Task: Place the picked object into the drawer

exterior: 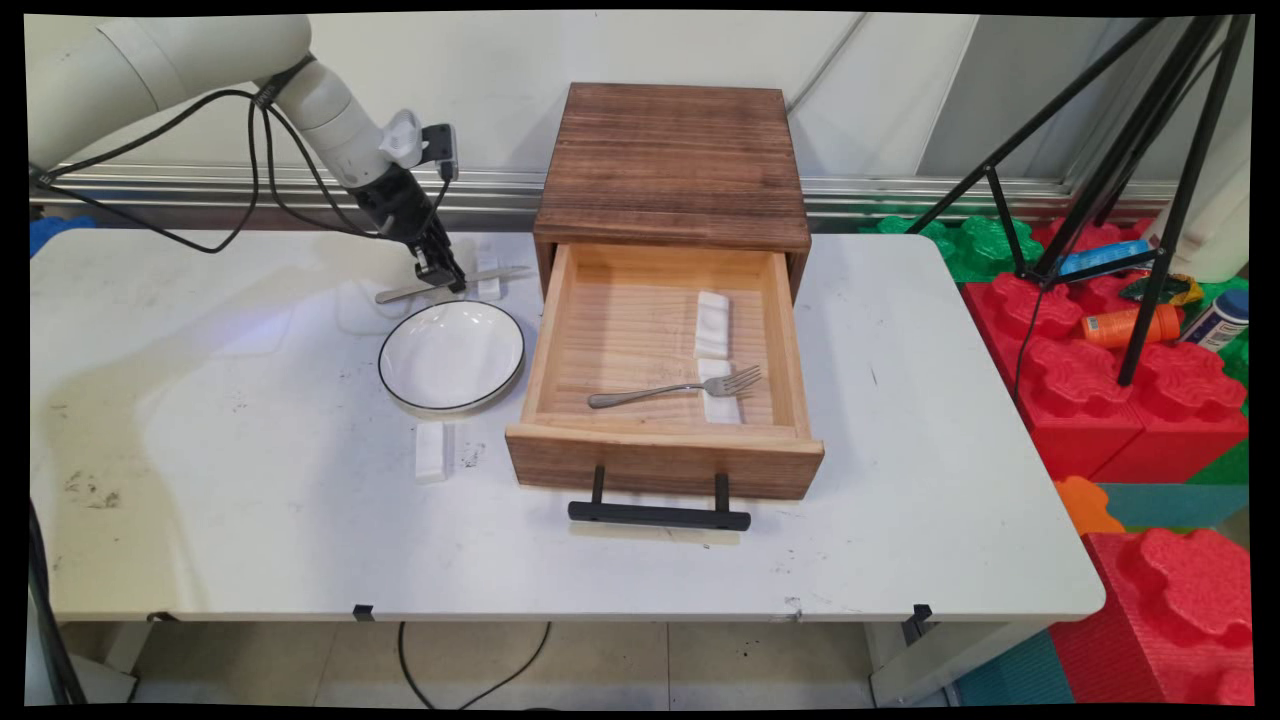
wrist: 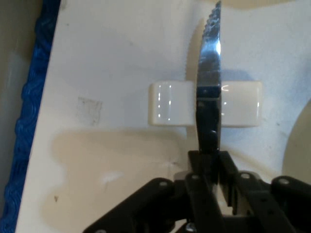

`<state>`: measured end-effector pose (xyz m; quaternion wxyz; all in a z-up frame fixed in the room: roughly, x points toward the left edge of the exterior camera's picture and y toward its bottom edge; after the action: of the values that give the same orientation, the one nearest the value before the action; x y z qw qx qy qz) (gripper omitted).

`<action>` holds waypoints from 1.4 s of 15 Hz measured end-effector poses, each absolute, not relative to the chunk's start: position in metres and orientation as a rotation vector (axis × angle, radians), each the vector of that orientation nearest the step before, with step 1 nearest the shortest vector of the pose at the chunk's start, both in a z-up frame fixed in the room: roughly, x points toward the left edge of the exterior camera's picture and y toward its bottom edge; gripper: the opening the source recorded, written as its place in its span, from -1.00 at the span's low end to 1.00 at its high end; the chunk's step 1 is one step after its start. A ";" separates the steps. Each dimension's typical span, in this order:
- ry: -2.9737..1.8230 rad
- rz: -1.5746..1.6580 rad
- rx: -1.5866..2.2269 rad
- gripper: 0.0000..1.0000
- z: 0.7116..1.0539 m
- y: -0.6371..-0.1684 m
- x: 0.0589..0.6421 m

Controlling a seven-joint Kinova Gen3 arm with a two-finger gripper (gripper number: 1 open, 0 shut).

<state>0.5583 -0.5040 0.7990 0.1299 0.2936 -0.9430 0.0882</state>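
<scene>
Knife (wrist: 209, 73): I see it pinched in claw (wrist: 210, 162), blade across white rest (wrist: 170, 104).
Spot: surface (exterior: 250, 480) far edge, behind plate (exterior: 451, 356).
Tip: I'd keep blade level.

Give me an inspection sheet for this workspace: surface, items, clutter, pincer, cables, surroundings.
Surface: white table, scuffed with dark marks.
Items: knife lying across a white rest; white bowl beside the open wooden drawer; fork and two white rests inside the drawer; another white rest near the bowl.
Clutter: nothing seen on the table.
Pincer: shut on the knife handle.
Cables: black cables hang from the arm.
Surroundings: red foam blocks, tripod, bottles at right.
</scene>
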 end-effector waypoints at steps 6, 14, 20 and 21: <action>-2.723 0.291 0.897 -1.00 0.810 -0.489 0.565; -2.678 0.523 1.039 -1.00 0.853 -0.454 0.567; -2.657 0.661 1.046 -1.00 0.893 -0.428 0.544; -2.658 0.681 1.034 -1.00 0.900 -0.424 0.538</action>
<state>0.5380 -0.4237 0.9003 0.1045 0.3507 -0.9015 0.2311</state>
